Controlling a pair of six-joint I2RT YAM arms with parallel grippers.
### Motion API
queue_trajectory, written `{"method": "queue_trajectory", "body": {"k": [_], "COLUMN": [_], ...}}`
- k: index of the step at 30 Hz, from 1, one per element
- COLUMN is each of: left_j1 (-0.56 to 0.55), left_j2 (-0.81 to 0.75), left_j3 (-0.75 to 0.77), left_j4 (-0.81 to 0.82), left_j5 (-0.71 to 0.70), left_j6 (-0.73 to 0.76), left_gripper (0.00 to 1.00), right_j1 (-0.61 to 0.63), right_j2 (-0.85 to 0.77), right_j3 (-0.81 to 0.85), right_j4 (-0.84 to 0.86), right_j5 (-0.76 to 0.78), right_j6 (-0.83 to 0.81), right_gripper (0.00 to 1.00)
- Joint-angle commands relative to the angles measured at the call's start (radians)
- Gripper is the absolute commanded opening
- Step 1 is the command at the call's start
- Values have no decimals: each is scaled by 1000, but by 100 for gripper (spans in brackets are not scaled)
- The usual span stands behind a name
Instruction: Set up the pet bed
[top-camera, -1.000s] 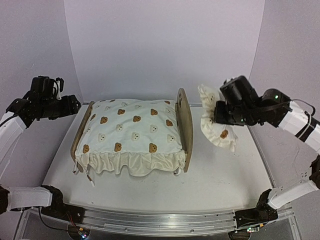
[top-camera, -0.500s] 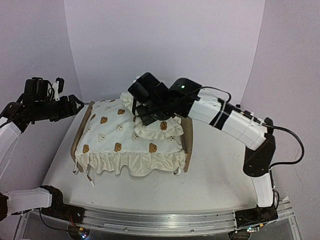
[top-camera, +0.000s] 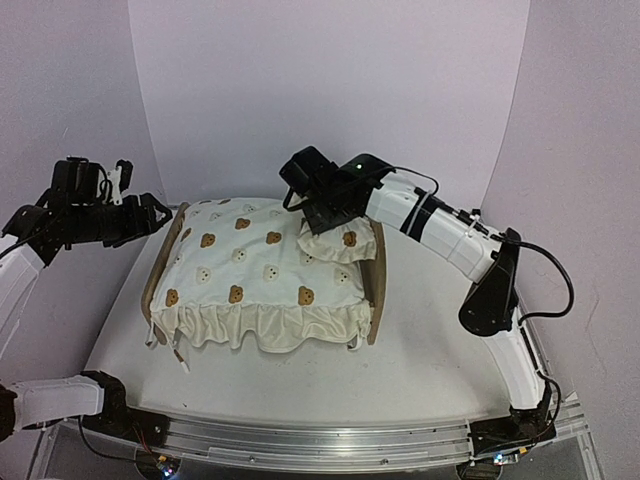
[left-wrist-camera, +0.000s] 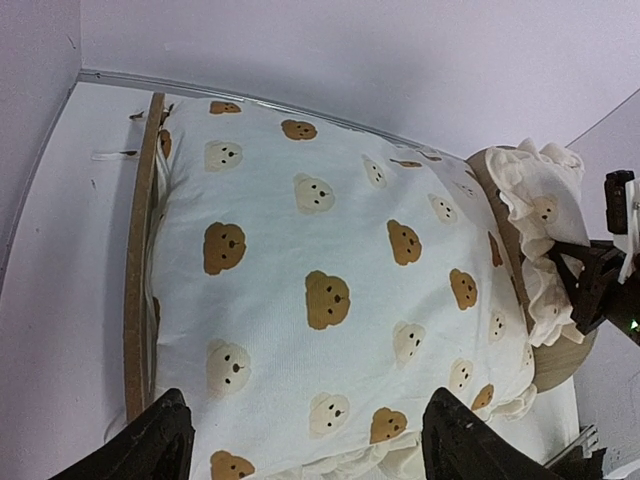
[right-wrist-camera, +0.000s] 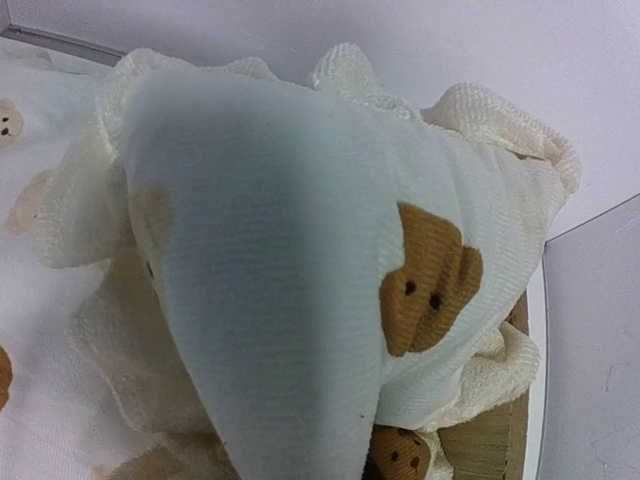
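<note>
Item 1, my right arm: reaches forward and left over the headboard. The right gripper is clenched on the small pillow, which lies on the cushion.

Item 2, my left arm: raised at the table's left edge. The left gripper is spread wide, grasping nothing.

Item 3, pet bed: mid-table, beneath the cushion, with the headboard to the right.

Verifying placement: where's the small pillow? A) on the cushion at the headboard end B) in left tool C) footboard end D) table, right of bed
A: the small pillow lies on the bear-print cushion against the headboard, the right tool shut on it; the left tool is open, apart.
</note>
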Motion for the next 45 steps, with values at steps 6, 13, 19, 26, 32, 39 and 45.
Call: {"method": "queue_trajectory", "body": {"k": [6, 13, 19, 26, 32, 39, 45], "left_j1": [2, 2, 3, 3, 2, 4, 3], "left_j2": [-6, 14, 4, -21, -69, -137, -146], "left_j3": [46, 88, 165, 276, 388, 417, 415], "left_j4": [20, 17, 15, 13, 32, 75, 76], "left_j5": [40, 1, -117, -244, -330, -377, -371], "left_j6": [12, 40, 61, 102, 139, 175, 175], "left_gripper": [79, 80, 85, 90, 90, 91, 91], "right_j1": [-10, -32, -159, -347, -454, -455, -455], "right_j2": [-11, -238, -508, -789, -1045, -1166, -1257], "right_j3": [62, 50, -233, -560, -712, -748, -815], "right_j4": [28, 16, 44, 83, 153, 146, 229], "right_j5": [-78, -188, -262, -152, -27, 11, -168], "right_j6": [-7, -30, -112, -130, -181, -169, -162], "right_gripper": [44, 72, 96, 98, 98, 98, 98]}}
